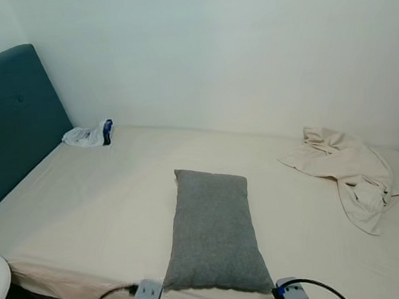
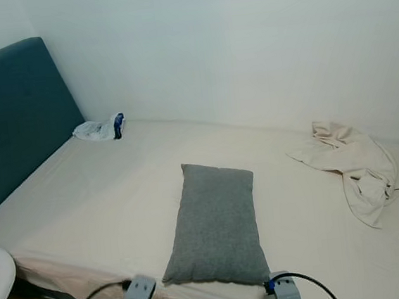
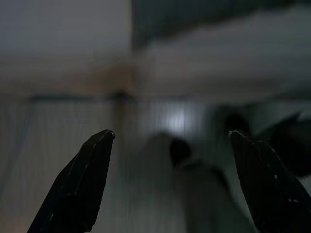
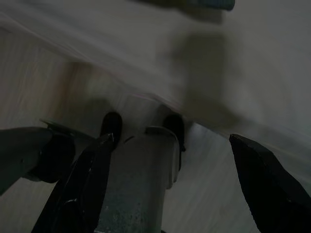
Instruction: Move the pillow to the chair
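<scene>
Rectangular grey fabric pillow [image 1: 213,231] lay untouched at the cream-sheeted bed's [image 1: 84,203] near edge; left gripper [image 3: 170,141] and right gripper [image 4: 170,141] hung with jaws spread wide, transfer not begun.

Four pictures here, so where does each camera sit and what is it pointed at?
Left eye: on the head, looking down at the grey rectangular fabric pillow on the cream bed; silver forearms at the bottom edge.
Right eye: beside it, same scene.
Left wrist: along the open left gripper, blurred floor.
Right wrist: along the open right gripper, floor, a robot leg.
</scene>
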Motion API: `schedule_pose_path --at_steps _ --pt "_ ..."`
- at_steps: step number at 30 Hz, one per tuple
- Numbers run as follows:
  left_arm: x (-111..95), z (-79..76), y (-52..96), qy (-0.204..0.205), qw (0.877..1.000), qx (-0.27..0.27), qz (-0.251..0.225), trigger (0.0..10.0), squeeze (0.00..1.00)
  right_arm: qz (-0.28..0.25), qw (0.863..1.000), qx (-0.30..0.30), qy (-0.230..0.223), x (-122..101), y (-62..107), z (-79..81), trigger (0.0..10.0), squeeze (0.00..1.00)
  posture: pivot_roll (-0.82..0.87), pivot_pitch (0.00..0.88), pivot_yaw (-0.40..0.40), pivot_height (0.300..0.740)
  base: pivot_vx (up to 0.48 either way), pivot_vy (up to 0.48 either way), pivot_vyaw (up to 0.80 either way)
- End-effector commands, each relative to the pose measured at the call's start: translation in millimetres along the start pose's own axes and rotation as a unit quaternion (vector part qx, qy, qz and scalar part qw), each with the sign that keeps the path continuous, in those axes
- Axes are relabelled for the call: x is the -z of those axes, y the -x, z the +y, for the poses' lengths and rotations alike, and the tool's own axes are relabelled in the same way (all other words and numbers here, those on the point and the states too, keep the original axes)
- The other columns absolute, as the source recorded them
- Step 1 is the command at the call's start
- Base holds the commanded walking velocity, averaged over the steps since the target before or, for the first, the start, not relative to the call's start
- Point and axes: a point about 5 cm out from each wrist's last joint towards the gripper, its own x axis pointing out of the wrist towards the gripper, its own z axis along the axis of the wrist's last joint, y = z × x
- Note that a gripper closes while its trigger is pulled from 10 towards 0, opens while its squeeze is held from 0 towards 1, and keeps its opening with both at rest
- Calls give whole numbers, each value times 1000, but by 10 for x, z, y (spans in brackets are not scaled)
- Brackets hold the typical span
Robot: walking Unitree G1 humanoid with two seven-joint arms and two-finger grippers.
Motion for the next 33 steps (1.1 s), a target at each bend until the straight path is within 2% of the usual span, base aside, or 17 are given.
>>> schedule_pose_path --at_steps 1,5,12,17,22,29,33 --pt "44 -18 7 6 1000 6 6 10000 0 1 1000 0 -5 4 -3 14 10000 0 -54 0 10 740 0 0 0" --pt "81 -23 14 13 1000 6 10 10000 0 2 1000 1 -4 23 -1 9 10000 0 -57 0 13 740 0 0 0" --pt "459 -31 120 18 998 0 68 10000 0 2 1000 0 -8 31 0 10 10000 0 -60 0 15 740 0 0 0" --pt "591 -2 173 27 996 -7 84 10000 0 2 1000 -1 -9 32 -1 16 10000 0 -55 0 14 740 0 0 0" --pt "570 1 166 32 996 -10 79 10000 0 3 1000 -2 -6 31 0 11 10000 0 -45 0 4 740 0 0 0" --pt "385 31 105 62 997 -12 54 10000 0 2 1000 -5 3 -14 -7 25 10000 0 -42 0 -1 740 0 0 0" --pt "382 26 103 78 996 -14 51 10000 0 2 1000 -4 -5 20 -3 22 10000 0 -44 0 -1 740 0 0 0"
